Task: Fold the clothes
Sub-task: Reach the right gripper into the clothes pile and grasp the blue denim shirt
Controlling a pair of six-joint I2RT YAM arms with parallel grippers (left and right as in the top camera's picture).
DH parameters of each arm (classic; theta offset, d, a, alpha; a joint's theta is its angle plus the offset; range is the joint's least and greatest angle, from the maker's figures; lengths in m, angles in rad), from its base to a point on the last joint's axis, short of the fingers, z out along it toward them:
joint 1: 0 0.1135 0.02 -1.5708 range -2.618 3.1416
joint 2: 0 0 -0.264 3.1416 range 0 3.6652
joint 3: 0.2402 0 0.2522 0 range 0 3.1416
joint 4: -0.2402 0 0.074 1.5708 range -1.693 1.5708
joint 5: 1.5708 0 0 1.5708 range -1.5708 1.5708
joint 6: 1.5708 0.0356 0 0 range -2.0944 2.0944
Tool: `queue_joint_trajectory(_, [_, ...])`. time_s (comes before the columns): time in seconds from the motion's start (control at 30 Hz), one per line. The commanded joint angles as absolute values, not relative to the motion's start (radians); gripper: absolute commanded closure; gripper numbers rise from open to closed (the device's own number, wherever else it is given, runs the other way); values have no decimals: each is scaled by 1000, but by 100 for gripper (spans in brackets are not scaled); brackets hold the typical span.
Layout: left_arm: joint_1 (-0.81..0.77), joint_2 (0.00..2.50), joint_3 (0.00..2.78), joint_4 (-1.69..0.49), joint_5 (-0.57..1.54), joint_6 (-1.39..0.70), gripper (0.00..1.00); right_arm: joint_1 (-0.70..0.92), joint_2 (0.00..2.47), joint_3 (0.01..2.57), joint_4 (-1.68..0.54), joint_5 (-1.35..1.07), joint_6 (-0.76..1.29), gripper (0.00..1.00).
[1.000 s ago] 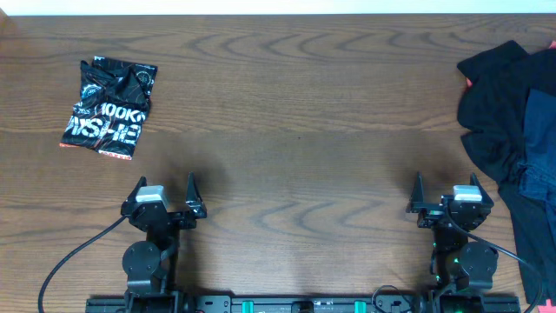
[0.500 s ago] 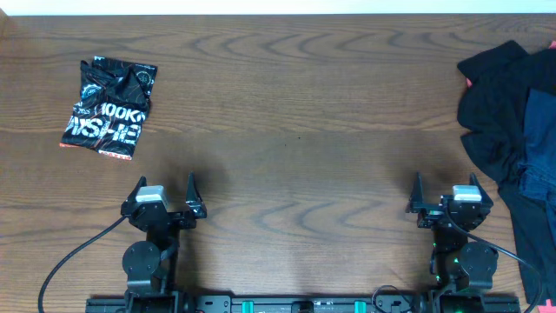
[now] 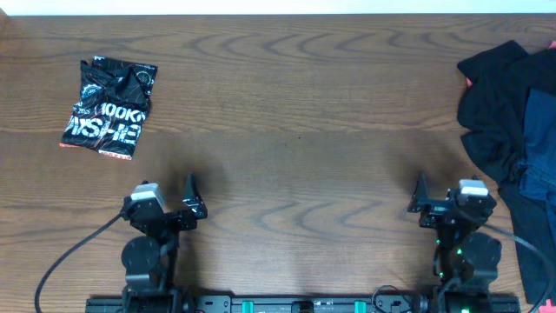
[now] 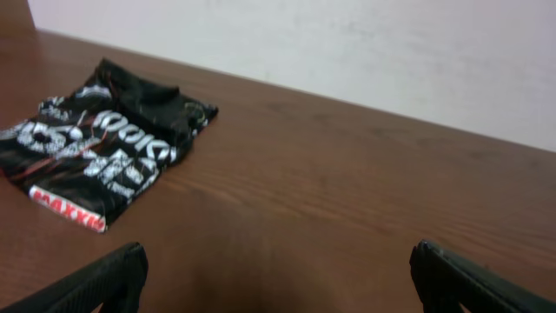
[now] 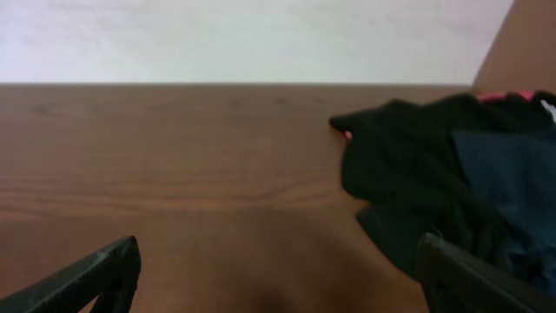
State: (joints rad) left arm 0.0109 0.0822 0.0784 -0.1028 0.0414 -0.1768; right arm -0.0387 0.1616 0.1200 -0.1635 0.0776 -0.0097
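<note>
A folded black shirt with white lettering lies at the far left of the table; it also shows in the left wrist view. A loose pile of black and dark blue clothes lies at the right edge, also in the right wrist view. My left gripper is open and empty near the front edge, well short of the folded shirt; its fingertips frame bare wood in the left wrist view. My right gripper is open and empty, just left of the pile, also in the right wrist view.
The wooden table spans the whole view. A pale wall rises behind its far edge. A pink edge peeks from the back of the pile. Cables run from both wrists at the front.
Both arms have barely moved; the grippers stay open and empty. The clothes have not moved.
</note>
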Motion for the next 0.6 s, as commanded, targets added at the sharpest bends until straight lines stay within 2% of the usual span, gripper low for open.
queue_joint_trajectory(0.0, [6, 186, 215, -132, 41, -197, 2, -43, 290, 250, -212, 117, 7, 1])
queue_joint_trajectory(0.2, [6, 488, 469, -299, 41, -196, 2, -87, 639, 511, -351, 116, 7, 1])
queue_joint_trajectory(0.43, [6, 874, 839, -689, 45, -192, 2, -167, 1073, 872, -636, 39, 7, 1])
queue_joint_trajectory(0.57, [6, 1030, 992, -852, 44, -193, 2, -171, 1228, 1047, -754, 25, 2, 1])
